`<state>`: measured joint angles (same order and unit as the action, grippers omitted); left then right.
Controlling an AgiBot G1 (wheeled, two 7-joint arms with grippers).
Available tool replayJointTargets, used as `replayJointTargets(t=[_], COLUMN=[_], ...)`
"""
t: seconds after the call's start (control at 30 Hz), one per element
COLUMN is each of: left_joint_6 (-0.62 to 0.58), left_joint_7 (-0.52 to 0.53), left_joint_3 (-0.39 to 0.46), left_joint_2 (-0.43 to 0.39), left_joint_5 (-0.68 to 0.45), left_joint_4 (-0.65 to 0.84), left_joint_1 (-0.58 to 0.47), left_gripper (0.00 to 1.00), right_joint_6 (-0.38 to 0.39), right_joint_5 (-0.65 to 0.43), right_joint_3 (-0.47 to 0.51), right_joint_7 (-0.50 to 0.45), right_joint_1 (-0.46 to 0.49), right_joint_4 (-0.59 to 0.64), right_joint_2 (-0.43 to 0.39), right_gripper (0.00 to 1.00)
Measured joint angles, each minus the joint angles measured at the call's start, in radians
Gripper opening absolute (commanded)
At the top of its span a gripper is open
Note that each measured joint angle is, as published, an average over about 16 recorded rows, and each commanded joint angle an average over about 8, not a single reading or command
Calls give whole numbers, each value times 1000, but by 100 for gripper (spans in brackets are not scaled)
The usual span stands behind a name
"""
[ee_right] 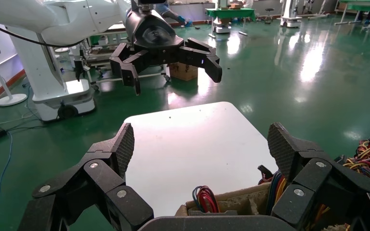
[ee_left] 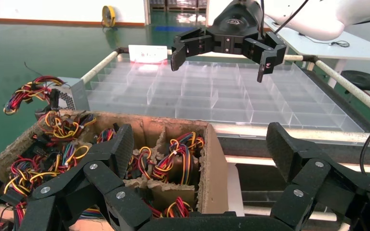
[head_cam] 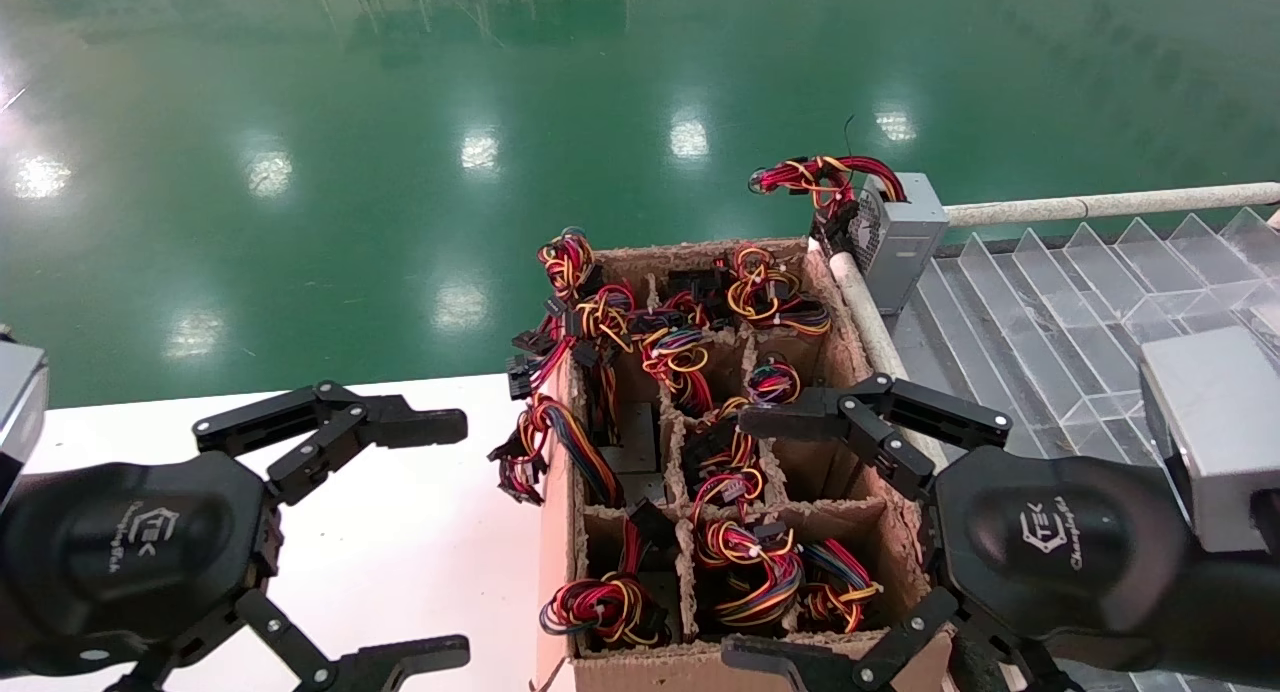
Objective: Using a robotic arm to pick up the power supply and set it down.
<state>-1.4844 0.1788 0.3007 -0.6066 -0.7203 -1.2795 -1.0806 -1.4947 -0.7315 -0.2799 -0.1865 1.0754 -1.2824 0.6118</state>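
Left gripper point(head_cam: 330, 542), black linked-finger type with white logo: hangs at 8 o'clock in the head view over the white tabletop point(head_cam: 400, 532), fingers spread wide, holding nothing, idle. Brown cardboard carton point(head_cam: 700, 662) with pulp dividers, at 6 o'clock: cells packed with similar units showing coiled red, yellow and black wires. Right gripper point(head_cam: 790, 542), matching black linked-finger type on a forearm carrying a grey box point(head_cam: 1215, 427): poised low over the carton's right edge at 5 o'clock, jaws fully parted and empty, palm toward the cells. Power supply point(head_cam: 895, 237), small grey metal box with a perforated vent face and a red, yellow and black wire bundle point(head_cam: 820, 177): stands at 1 o'clock, just beyond the carton's far right corner, at the far-left corner of the clear plastic compartment tray point(head_cam: 1080, 302), well apart from both grippers. Hazards, as judged: the open fingers may snag loose wire loops or the carton wall when the right arm reaches out; a grip on the bundle rather than the casing could let the box swing or slip; its perch at the tray's edge invites tipping if nudged.
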Motion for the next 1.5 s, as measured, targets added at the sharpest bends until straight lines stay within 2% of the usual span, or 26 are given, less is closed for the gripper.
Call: replayJointTargets(t=[1.5], left_joint_6=[0], left_joint_7=[0], left_joint_3=[0], left_joint_2=[0], left_joint_5=[0], left_joint_4=[0], left_joint_1=[0], left_gripper=[100], right_joint_6=[0], right_joint_5=[-1], right_joint_3=[0], right_joint_7=[0], right_joint_1=[1], right_joint_4=[1], right_joint_2=[0], right_gripper=[100])
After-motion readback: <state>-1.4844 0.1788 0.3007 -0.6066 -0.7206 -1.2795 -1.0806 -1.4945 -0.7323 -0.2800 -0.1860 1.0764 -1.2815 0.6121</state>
